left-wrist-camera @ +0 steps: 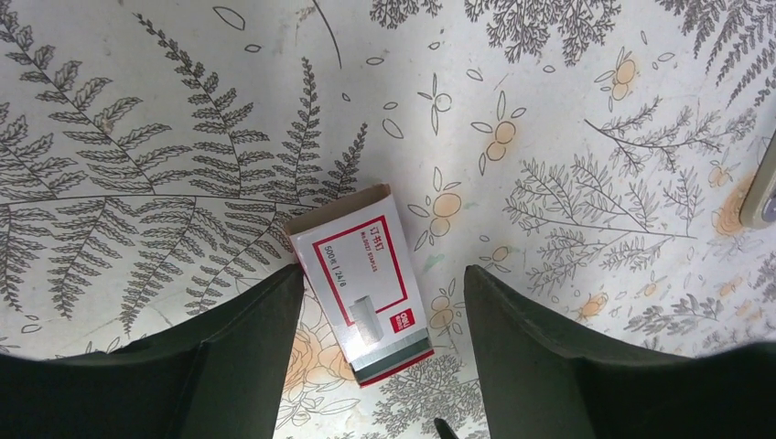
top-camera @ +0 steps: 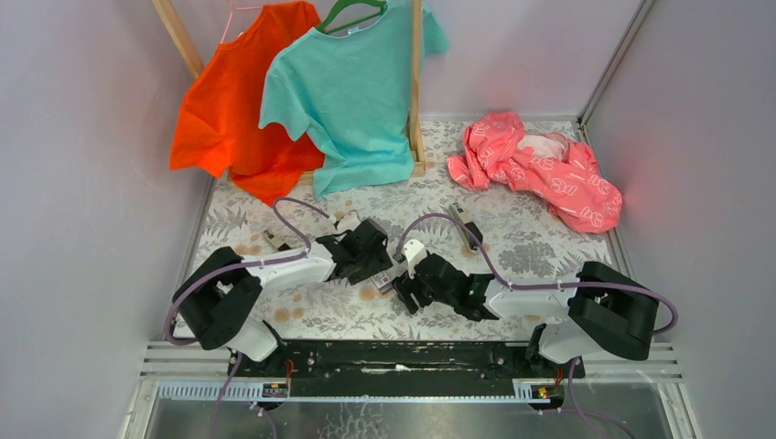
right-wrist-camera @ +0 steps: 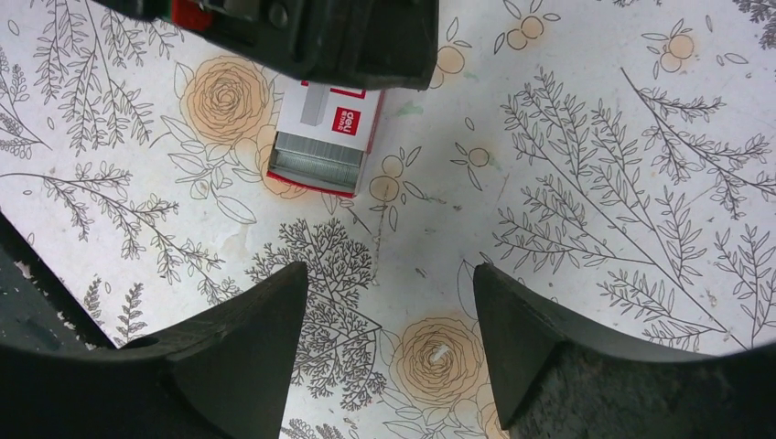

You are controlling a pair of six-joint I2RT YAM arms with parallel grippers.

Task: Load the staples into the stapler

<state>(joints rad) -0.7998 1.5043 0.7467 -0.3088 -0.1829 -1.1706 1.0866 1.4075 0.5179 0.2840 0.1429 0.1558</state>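
Fern-and-flower printed tabletop (left-wrist-camera: 567,110) carries the staples (left-wrist-camera: 361,283), a flat red-and-white cardboard box with grey metal strips showing at its open end. It lies flat between the left jaws, which are spread wide and grip nothing. The right jaws, also spread and empty, sit near, with the box just ahead of them.

Staples box (left-wrist-camera: 361,283) is smooth printed cardboard, its strips (right-wrist-camera: 316,160) shiny grey metal, table (left-wrist-camera: 567,110) matt.
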